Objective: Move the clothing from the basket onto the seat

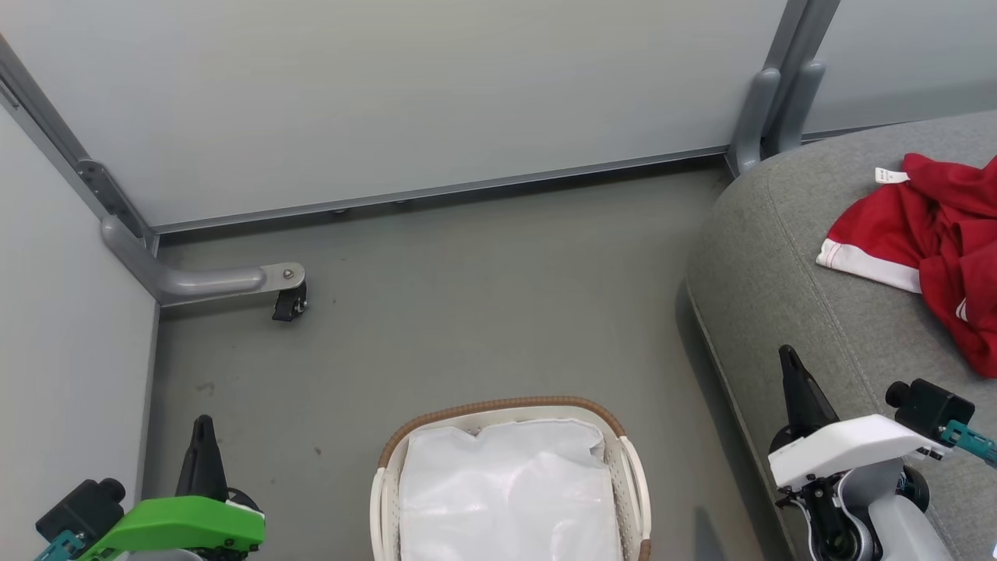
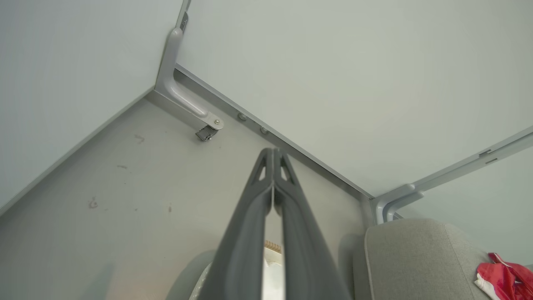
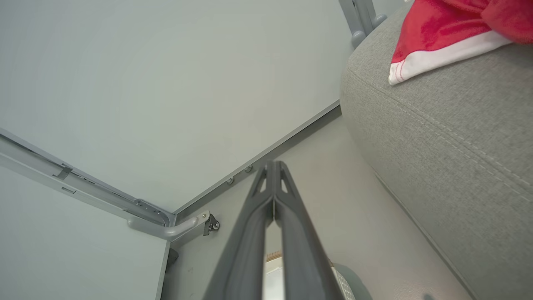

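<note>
Clothing (image 1: 935, 234), soft red fabric w/ white hems, lies on the large grey upholstered seat (image 1: 779, 257). Oval white plastic basket (image 1: 498, 407) w/ brown rim holds a white liner sheet (image 1: 506, 491). Our left claw (image 1: 204, 427) & right claw (image 1: 788, 360) are pinched closed, empty. We judge it done.

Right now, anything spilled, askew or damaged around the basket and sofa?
Nothing stands out. The red garments with white hem bands lie bunched on the grey fabric sofa cushion; the oval white plastic basket with a brown woven rim stands upright, white liner sheet inside. The left gripper and right gripper are shut, empty.
</note>
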Robot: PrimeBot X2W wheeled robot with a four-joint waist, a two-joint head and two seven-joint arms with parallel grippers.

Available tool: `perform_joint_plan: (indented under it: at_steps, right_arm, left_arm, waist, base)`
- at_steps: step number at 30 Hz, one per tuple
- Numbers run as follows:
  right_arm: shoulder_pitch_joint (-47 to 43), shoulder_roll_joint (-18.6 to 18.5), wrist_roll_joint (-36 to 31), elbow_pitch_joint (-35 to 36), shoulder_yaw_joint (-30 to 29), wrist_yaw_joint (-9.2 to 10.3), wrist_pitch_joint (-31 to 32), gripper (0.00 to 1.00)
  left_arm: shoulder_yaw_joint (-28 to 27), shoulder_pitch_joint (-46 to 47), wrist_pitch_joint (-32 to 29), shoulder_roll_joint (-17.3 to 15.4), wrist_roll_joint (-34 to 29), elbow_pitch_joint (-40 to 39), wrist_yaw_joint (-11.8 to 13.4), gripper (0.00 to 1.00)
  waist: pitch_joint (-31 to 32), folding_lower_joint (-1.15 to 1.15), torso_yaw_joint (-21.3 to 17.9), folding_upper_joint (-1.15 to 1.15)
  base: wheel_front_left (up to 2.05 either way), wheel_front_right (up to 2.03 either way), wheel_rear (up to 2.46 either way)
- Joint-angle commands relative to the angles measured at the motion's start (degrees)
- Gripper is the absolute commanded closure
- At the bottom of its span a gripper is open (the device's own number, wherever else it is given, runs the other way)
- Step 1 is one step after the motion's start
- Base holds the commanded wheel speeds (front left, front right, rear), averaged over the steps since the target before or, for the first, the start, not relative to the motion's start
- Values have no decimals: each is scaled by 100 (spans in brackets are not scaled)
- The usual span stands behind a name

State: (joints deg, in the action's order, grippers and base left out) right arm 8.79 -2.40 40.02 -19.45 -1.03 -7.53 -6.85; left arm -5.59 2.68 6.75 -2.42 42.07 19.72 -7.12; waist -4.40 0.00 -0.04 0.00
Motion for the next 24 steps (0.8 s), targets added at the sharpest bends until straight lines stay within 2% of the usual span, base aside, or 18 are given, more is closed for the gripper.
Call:
perform_joint_plan:
  at_steps: [1,24]
  right_arm:
    - [-1,-35,218,105,-36,2,52,100]
    - [-86,-45,1888,262,-212,3,489,100]
  left_arm:
    - [-27,158,-45,-39,205,-104,-18,100]
    - [-56,239,-475,-48,1815,-267,-29,100]
  waist:
    - [7,0,0,0]
    - [111,0,1,0]
  base:
    - [0,0,0]
    - [0,0,0]
